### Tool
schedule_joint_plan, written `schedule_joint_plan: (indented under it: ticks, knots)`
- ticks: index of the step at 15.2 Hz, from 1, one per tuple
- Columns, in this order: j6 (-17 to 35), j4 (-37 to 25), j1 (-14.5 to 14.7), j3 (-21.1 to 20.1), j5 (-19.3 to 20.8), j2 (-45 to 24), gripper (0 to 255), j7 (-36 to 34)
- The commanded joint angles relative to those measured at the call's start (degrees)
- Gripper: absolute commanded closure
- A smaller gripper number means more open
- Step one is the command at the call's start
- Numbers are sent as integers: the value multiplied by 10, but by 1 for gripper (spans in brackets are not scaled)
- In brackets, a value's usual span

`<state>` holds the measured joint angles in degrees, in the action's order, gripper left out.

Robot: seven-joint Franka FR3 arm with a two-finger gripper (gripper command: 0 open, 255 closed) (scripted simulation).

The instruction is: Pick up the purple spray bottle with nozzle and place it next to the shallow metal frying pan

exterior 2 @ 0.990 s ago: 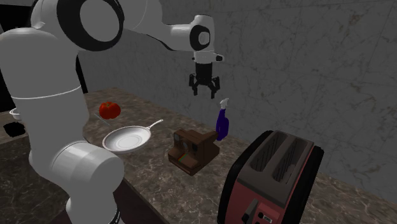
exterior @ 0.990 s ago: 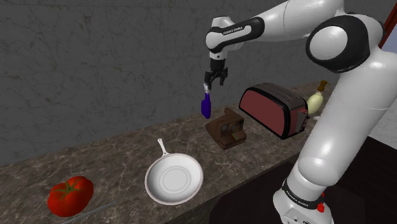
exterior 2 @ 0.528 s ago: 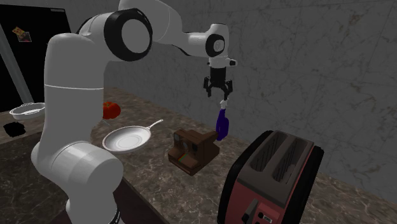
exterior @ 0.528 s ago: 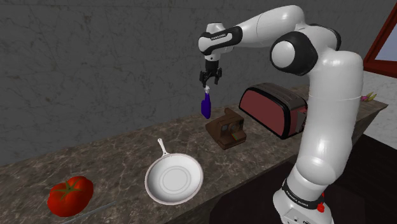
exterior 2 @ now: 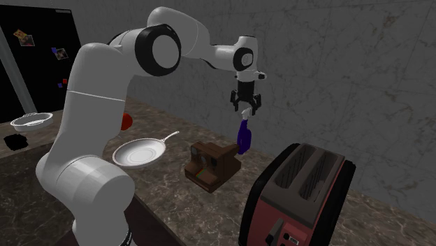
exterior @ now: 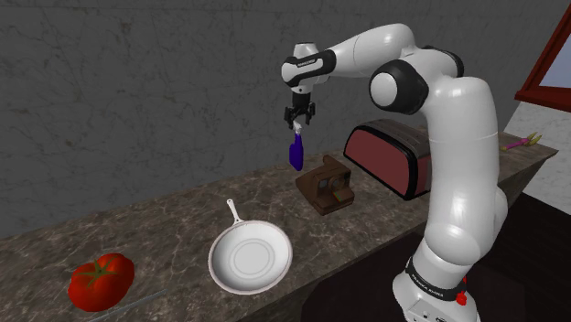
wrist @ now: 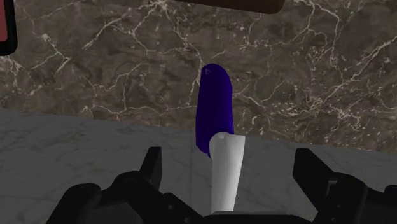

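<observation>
The purple spray bottle [exterior: 296, 155] [exterior 2: 243, 137] stands upright on the marble counter, close to the grey wall. Its white nozzle [wrist: 226, 167] points up toward the hand. My gripper [exterior: 298, 123] [exterior 2: 245, 110] [wrist: 229, 160] hangs directly over it and is open, one finger on each side of the nozzle and neither touching it. The shallow metal frying pan [exterior: 250, 259] [exterior 2: 138, 152] lies on the counter near its front edge, handle toward the wall, well away from the bottle.
A brown box camera [exterior: 326, 186] [exterior 2: 209, 163] sits just in front of the bottle. A red toaster [exterior: 393, 155] [exterior 2: 297, 193] stands beyond the camera, a tomato [exterior: 101, 281] past the pan. The wall [exterior: 137, 101] is right behind the bottle.
The gripper has shifted sideways until it is over the bottle and has dropped slightly, so its fingers now flank the nozzle. The arm's elbow has swung round. The bottle has not moved.
</observation>
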<state>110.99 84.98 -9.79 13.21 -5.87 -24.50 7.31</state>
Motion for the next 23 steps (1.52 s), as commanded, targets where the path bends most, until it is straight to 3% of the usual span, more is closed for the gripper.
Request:
schedule_joint_plan:
  ticks: [1,10,11,23]
  knots:
    - [13,9,0,-1,-1,-4,0,1]
    - [24,17,0,-1,-2,-7,0,1]
    - [24,17,0,-1,-2,-7,255,1]
    - [3,1,0,0,-1,-2,255,0]
